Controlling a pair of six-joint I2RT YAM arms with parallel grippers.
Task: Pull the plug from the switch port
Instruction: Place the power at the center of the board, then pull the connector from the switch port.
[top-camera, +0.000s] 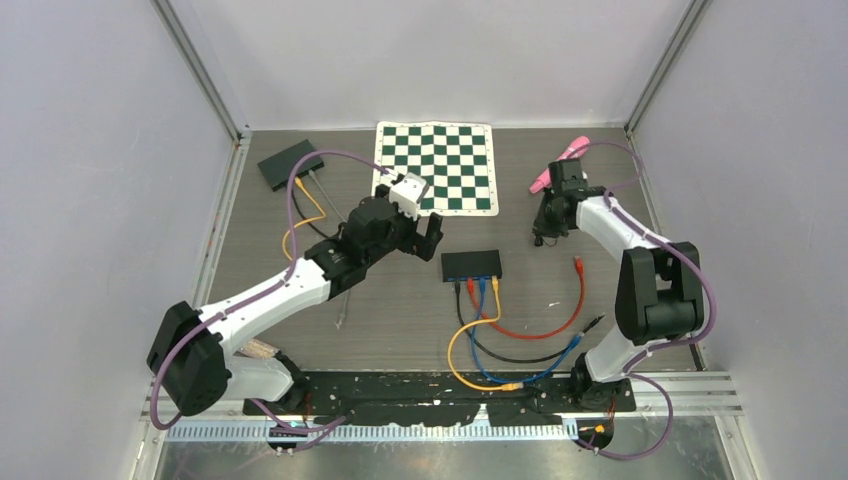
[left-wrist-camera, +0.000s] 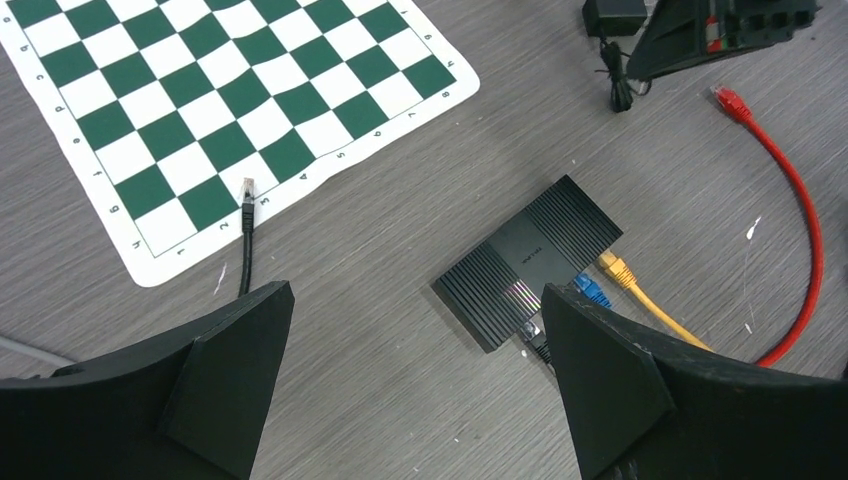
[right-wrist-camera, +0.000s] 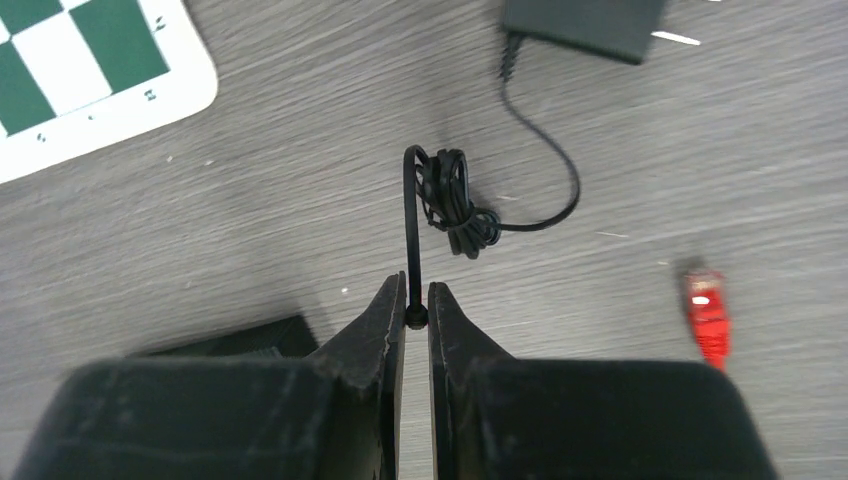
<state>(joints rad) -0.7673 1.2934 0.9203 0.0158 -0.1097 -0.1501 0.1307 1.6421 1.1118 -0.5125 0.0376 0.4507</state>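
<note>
The black switch (top-camera: 472, 264) lies mid-table, with red, blue, yellow and black cables in its near ports. The left wrist view shows the switch (left-wrist-camera: 530, 255) with a yellow plug (left-wrist-camera: 612, 266), a blue plug (left-wrist-camera: 592, 290) and a black plug (left-wrist-camera: 535, 335) seated in it. My left gripper (left-wrist-camera: 418, 295) hangs open above the table just left of it (top-camera: 418, 238). My right gripper (right-wrist-camera: 417, 295) is shut on the small round plug (right-wrist-camera: 416, 318) of a thin black cord (right-wrist-camera: 455, 205), clear of the switch, to its right (top-camera: 545, 237).
A loose red plug (right-wrist-camera: 707, 310) lies right of the switch. The cord's black adapter (right-wrist-camera: 585, 22) sits further back. A green chess mat (top-camera: 437, 165), a second black box (top-camera: 291, 163) with cables and a pink object (top-camera: 560, 162) lie at the back. A loose black plug (left-wrist-camera: 247, 190) rests on the mat.
</note>
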